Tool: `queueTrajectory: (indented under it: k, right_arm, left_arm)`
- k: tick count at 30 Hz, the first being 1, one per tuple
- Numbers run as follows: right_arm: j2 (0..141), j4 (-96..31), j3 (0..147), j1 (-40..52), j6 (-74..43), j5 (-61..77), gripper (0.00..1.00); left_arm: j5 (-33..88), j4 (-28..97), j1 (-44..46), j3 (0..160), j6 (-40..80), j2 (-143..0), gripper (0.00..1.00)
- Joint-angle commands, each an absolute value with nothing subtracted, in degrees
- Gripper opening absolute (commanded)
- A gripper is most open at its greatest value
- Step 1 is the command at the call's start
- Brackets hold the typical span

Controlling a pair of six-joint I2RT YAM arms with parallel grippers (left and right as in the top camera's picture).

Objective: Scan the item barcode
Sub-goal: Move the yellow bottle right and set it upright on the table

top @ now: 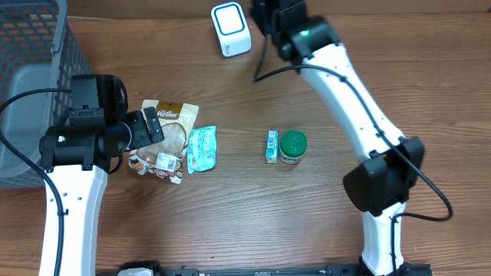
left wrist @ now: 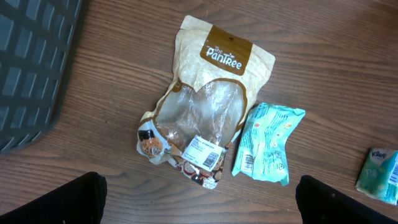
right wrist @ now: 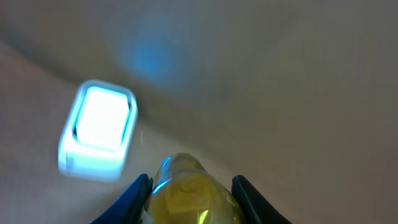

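Right pincer: My right pincer (right wrist: pixel 193 182) is closed part way, with its jaws pressed on both sides of a yellow thing.
Yellow thing: The yellow thing (right wrist: pixel 186 202) sits between the jaws and pokes out past them. It is shiny and blurry, so I cannot tell what it is. I cannot see a barcode on it.
Scanner: The scanner (right wrist: pixel 99 127) is a small white box with a face that glows bright blue. It is close to the yellow thing, a little to its left, and not touching it.
From above: The scanner stands at the far side of the table (top: pixel 253 222), and my right arm reaches out to a spot just beside it.
Left pincer: My left pincer (left wrist: pixel 206 198) is open as wide as it goes. It holds nothing.
Under the left pincer: A brown bag (left wrist: pixel 211 93) lies flat on the wood. It has a clear window and a white sticker with a barcode near its bottom.
Next to the bag: A teal packet (left wrist: pixel 267 146) lies just beside the brown bag, on its right. It shows a barcode too.
Middle of the table: A tissue pack (top: pixel 271 146) lies right up against a green-lid jar (top: pixel 293 146). Both are well apart from the two pincers.
Far left: A grey basket (top: pixel 31 46) sits at the left edge of the table, near my left arm.
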State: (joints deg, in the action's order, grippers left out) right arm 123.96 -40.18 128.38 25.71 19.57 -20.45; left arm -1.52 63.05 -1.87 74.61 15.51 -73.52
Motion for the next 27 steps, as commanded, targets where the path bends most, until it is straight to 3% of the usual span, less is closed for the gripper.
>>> queueTrajectory:
  k: [1, 5, 11, 27]
  right_arm:
    - [123.3, -51.0, 128.7, 22.7, 5.6, -21.4, 0.33]
    - [123.4, -63.3, 128.6, 17.8, -3.2, -20.3, 0.33]
    - [123.4, -72.1, 128.6, 6.6, -6.1, -9.9, 0.34]
    - [123.4, -81.0, 128.6, -12.3, -9.3, -7.1, 0.35]
  left_arm:
    - [-1.9, 63.0, -1.5, 75.2, 15.0, -73.7, 1.0]
    - [-1.9, 63.0, -1.5, 75.2, 15.0, -73.8, 1.0]
    - [-1.9, 63.0, -1.5, 75.2, 15.0, -73.8, 1.0]
    - [-1.9, 63.0, -1.5, 75.2, 15.0, -73.8, 1.0]
